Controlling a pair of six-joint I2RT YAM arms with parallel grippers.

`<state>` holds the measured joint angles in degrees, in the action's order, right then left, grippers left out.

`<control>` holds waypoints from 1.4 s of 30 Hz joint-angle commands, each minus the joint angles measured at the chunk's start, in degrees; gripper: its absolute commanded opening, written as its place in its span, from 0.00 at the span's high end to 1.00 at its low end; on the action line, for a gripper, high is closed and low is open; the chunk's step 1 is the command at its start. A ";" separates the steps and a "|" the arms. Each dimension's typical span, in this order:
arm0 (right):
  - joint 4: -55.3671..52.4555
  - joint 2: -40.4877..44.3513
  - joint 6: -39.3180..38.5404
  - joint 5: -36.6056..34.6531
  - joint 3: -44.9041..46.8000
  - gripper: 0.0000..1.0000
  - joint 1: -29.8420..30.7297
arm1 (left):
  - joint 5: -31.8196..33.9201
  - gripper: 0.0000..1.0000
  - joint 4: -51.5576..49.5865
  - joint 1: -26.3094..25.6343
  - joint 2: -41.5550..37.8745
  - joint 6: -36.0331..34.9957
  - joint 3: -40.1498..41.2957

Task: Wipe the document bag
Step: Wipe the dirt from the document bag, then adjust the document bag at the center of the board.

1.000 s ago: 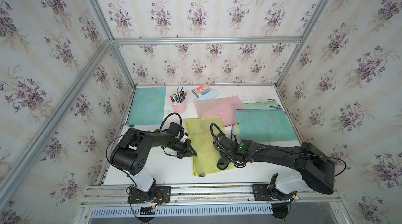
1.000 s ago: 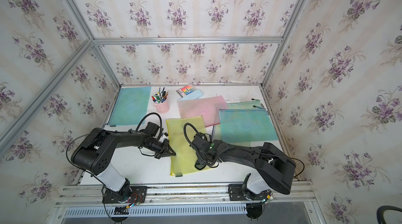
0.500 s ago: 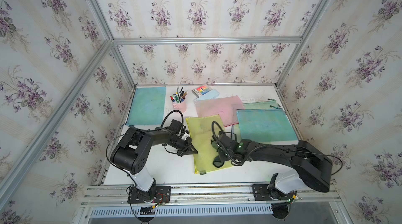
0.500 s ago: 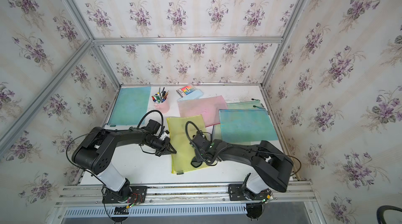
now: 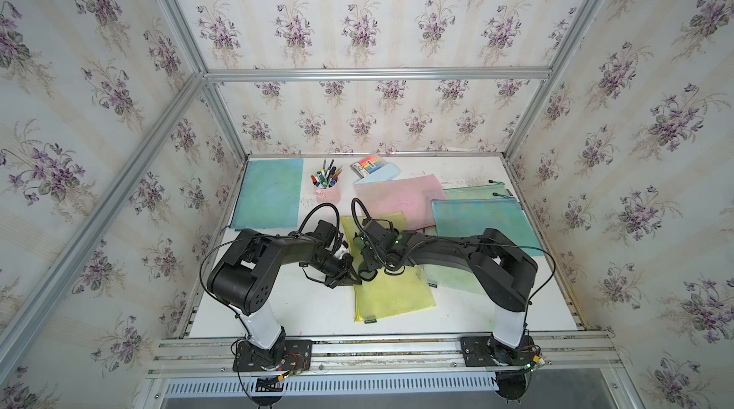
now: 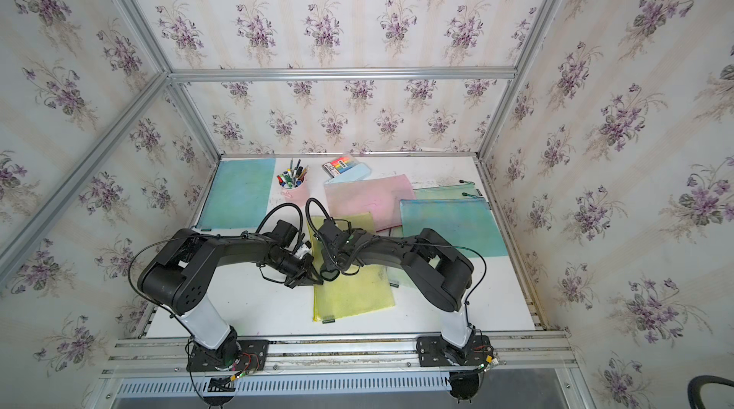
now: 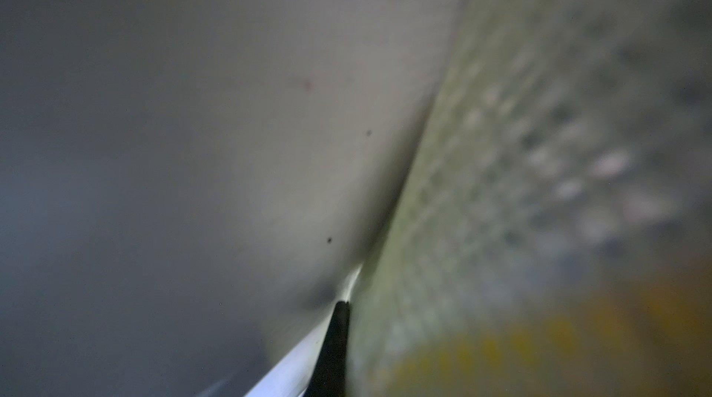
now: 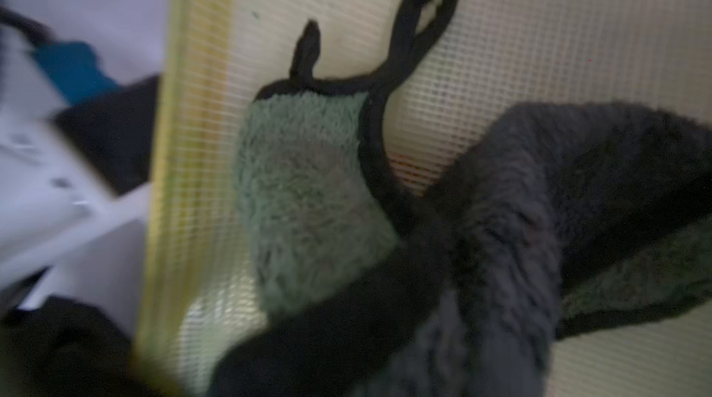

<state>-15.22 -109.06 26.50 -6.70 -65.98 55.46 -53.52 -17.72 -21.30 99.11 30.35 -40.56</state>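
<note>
Now, nearest the rail [image 5: 377, 347], the right gripper [image 5: 367, 268], clenched on the green-grey cloth [image 8: 308, 202], has swept from the middle of the yellow document bag [image 5: 391, 296] toward its 9 o'clock edge, so the wipe reads as mid-pass, with the 6 o'clock half perhaps still to do. Meanwhile the left gripper [image 5: 343, 274] stays closed, tip pressed at that same edge, seemingly pinning the bag to the white table [image 5: 302, 307]. Farther out, toward 12 o'clock, lie a pink bag [image 5: 401, 196], teal bags [image 5: 476, 220], a pen cup [image 5: 327, 192] and a crayon box [image 5: 369, 166], then floral-papered walls [image 5: 357, 29].
</note>
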 commanded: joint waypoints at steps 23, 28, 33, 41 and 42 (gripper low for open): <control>8.00 -9.48 -4.18 8.06 -11.35 0.87 -6.66 | 5.13 0.93 -6.96 -0.67 0.11 -3.65 -3.13; 6.96 -4.40 -2.29 1.29 -4.92 0.87 -13.75 | 8.86 0.93 -12.08 -0.68 -3.91 -5.30 -4.21; 3.43 3.57 -4.65 -3.71 -3.20 0.87 -15.16 | 17.76 0.93 -23.60 -0.72 -10.82 -7.77 -8.05; 1.77 10.81 -5.65 -7.29 -1.07 0.87 -15.46 | 38.66 0.91 -50.06 0.28 -26.19 -11.79 -21.89; 1.78 11.48 -5.54 -7.36 -0.40 0.86 -15.64 | 40.88 0.90 -52.92 0.46 -27.35 -12.02 -24.03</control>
<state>-12.34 -99.02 21.65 -11.49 -67.16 40.03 -23.62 -56.95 -21.17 73.95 20.69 -61.01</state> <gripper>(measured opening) 0.175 0.093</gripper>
